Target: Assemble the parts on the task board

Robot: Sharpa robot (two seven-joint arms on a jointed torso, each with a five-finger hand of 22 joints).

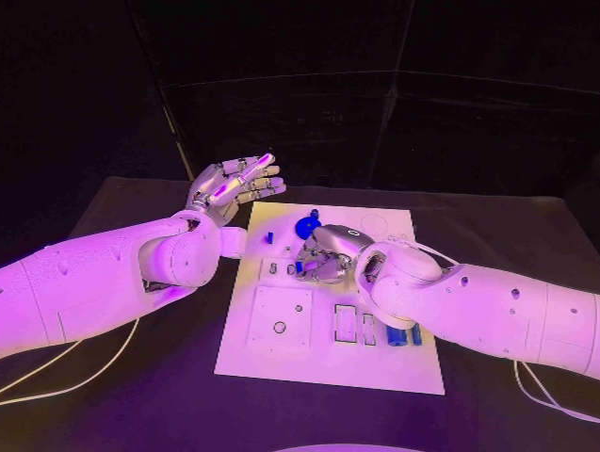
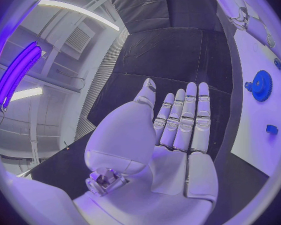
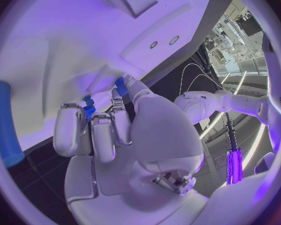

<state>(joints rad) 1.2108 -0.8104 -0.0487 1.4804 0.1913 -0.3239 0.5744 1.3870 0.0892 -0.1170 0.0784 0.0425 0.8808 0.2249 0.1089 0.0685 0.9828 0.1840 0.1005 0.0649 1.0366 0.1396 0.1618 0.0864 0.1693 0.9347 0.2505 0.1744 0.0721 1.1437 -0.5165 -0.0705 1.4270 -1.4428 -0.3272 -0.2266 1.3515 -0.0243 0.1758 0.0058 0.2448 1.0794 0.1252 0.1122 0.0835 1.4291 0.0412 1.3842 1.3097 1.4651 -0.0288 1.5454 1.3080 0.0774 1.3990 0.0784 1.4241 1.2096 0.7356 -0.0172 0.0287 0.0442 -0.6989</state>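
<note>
Right robot hand (image 1: 330, 256) is curled down on the task board (image 1: 381, 367), pinching a small blue part (image 3: 88, 108) — apparently for seating. Left robot hand (image 1: 235, 184) is open, empty, raised beyond the board's far-left corner — clear of the work

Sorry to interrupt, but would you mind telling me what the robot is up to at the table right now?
It is assembling small blue parts on the white task board. The right hand is down over the middle of the board, fingers curled around a small blue part. The left hand is raised off the board's far left corner, open, holding nothing. A blue gear sits on the board just beyond the right hand, and a few more blue pieces lie near the board's right edge.
</note>
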